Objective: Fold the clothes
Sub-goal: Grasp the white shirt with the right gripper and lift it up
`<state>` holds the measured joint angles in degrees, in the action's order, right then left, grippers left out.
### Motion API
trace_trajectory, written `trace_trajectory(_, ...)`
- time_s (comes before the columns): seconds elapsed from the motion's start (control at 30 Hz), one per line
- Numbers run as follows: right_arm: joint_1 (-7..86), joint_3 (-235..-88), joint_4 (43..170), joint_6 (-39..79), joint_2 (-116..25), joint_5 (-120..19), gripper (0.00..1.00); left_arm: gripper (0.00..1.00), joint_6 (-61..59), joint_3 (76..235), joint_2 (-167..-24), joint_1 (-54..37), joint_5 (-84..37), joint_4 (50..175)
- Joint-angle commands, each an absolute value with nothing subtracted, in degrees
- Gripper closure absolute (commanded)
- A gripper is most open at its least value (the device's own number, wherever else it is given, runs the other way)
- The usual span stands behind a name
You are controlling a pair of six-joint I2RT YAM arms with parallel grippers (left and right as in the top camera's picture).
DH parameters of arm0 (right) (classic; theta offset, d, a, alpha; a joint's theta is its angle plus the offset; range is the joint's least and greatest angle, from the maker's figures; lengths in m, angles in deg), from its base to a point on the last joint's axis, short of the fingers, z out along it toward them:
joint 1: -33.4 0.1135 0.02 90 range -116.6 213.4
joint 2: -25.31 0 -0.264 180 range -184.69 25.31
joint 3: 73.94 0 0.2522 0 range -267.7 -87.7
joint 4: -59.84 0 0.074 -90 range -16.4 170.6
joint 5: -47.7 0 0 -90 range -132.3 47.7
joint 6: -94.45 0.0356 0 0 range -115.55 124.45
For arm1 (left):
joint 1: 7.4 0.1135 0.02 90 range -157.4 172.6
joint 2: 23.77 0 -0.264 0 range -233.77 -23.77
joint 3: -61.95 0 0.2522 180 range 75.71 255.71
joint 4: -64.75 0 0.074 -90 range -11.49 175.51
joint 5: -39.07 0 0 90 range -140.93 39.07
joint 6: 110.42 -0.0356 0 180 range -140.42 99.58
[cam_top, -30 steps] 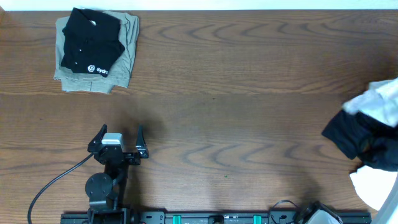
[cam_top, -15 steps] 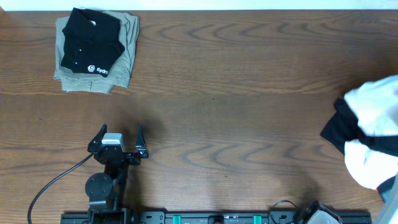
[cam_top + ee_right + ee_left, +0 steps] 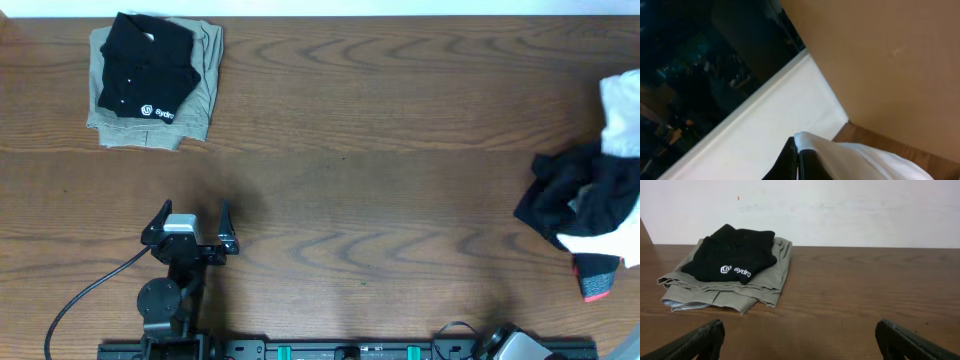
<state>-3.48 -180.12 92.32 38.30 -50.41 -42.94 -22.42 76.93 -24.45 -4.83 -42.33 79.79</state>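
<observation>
The right end effector is seen clearly only in its own wrist view. Its two dark fingers are pressed together, pinching a fold of the white shirt, which leaves the fingertips and drapes toward the lower right. Behind it that view shows a dark area, a pale band and a tan panel. In the overhead view this end effector cannot be made out. White cloth shows at the right edge of the counter, above and below a crumpled black heap, and a dark piece edged in red lies at the heap's near end. Which white patch holds the pinched fold cannot be told. The left end effector has its fingers spread wide and holds nothing. It is over bare wood at the near left, well apart from the shirt on the opposite side of the counter. Its wrist view shows only the two fingertips at the lower corners. Beyond them is the stack that the overhead view places at the far left corner: a folded black shirt with a small white logo lying on a folded khaki garment, whose edges project around it. The left wrist view and the overhead view both show the white wall behind the stack.
</observation>
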Motion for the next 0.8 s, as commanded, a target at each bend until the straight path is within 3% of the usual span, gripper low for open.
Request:
trace_trajectory(0.0, -2.92, -187.81, 94.07, 35.13, -48.73, -42.79, 0.99, 0.02, -23.38, 75.94, -24.37, -4.61, -41.54, 81.71)
trace_trajectory(0.2, -2.89, -193.37, 99.18, 33.97, -48.73, -45.94, 0.99, 0.02, -23.38, 75.94, -24.37, -4.61, -41.54, 81.71)
trace_trajectory(0.5, -1.87, -196.14, 98.86, 42.47, -48.62, -71.69, 0.98, 0.02, -23.38, 75.94, -24.37, -4.61, -41.54, 81.71)
trace_trajectory(0.77, 11.60, -196.34, 98.99, 43.59, -48.77, -78.75, 0.98, 0.02, -23.38, 75.94, -24.37, -4.61, -41.54, 81.71)
